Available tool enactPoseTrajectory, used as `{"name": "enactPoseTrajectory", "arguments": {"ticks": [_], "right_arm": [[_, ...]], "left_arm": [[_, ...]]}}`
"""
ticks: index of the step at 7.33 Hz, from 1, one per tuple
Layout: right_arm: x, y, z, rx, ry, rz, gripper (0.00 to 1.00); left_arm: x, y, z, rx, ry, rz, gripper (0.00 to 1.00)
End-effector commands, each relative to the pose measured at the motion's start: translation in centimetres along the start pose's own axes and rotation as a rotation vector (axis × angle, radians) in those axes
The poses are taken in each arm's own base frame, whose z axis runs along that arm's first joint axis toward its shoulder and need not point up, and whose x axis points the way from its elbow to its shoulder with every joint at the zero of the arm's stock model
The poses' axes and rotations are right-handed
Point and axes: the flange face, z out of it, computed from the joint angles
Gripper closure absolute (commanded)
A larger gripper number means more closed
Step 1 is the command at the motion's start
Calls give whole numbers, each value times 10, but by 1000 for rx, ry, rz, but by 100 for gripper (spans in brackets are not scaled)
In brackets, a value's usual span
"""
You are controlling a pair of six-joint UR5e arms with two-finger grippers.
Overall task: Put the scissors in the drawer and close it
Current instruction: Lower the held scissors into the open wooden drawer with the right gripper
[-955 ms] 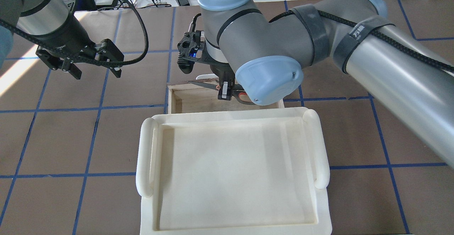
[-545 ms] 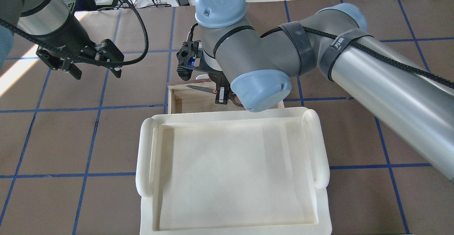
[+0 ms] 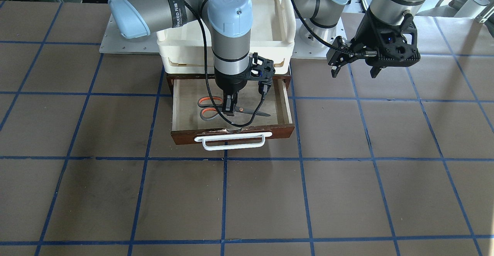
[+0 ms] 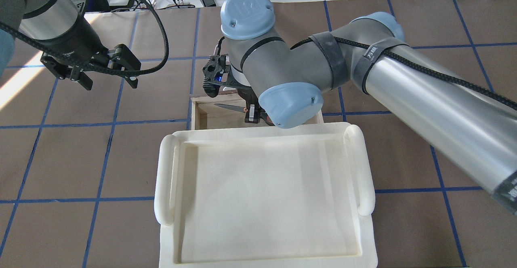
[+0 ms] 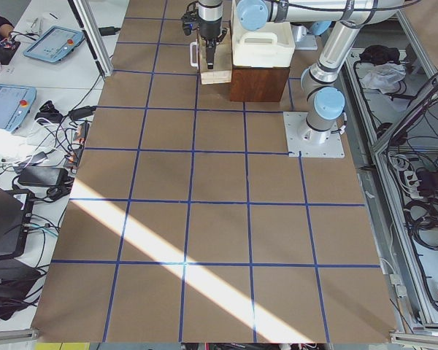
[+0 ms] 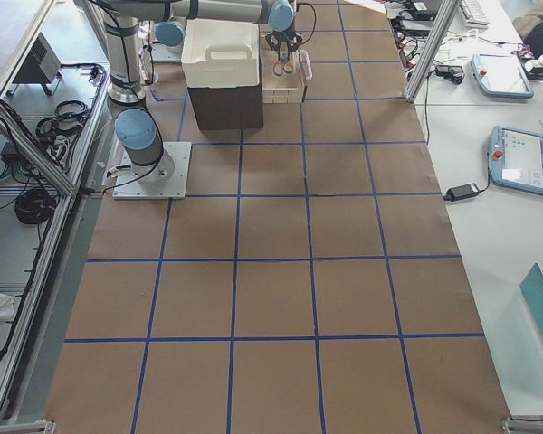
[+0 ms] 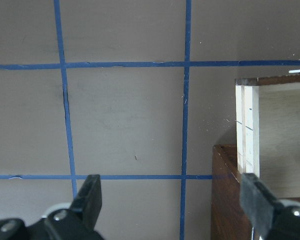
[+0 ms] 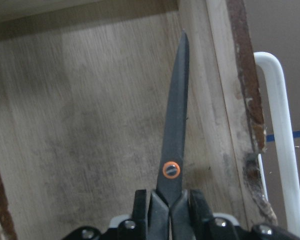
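Note:
The drawer (image 3: 283, 105) stands pulled open under the cream tray, its dark front and white bar handle (image 3: 231, 142) facing away from the robot. My right gripper (image 3: 230, 108) reaches down into it, shut on the scissors (image 3: 210, 109) near their pivot. The orange-and-black handles lie to one side and the dark blades (image 4: 230, 107) to the other, low over the plywood floor (image 8: 80, 125). In the right wrist view the blades (image 8: 175, 130) point along the drawer's front wall. My left gripper (image 3: 353, 65) is open and empty, hovering well off to the drawer's side, as the overhead view (image 4: 109, 82) also shows.
A cream-white plastic tray (image 4: 365, 171) sits on top of the dark brown cabinet (image 7: 225, 200) that holds the drawer. The table is brown with blue tape lines. The left wrist view shows the drawer's pale side wall (image 7: 247, 130) to its right.
My right arm has moved the scissors lower, almost straight down over the drawer. The left arm has not moved.

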Motion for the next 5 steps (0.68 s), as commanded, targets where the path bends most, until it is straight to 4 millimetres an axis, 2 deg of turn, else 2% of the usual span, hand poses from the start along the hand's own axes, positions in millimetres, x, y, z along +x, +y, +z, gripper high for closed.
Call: {"name": "enactPoseTrajectory", "arguments": {"ticks": [1,2,5], "right_arm": [[1,-3,10,-7,-9,-15,100],[2,-5,19,-14,-21,-17,100],[2,-3,28,-38,-25,-32,100]], "left_arm": [[-1,-1,0,3,-1,0,0],[-1,-1,-1,6,-1,-2,0],[-1,-2,-3,13,-2,-10,0]]}}
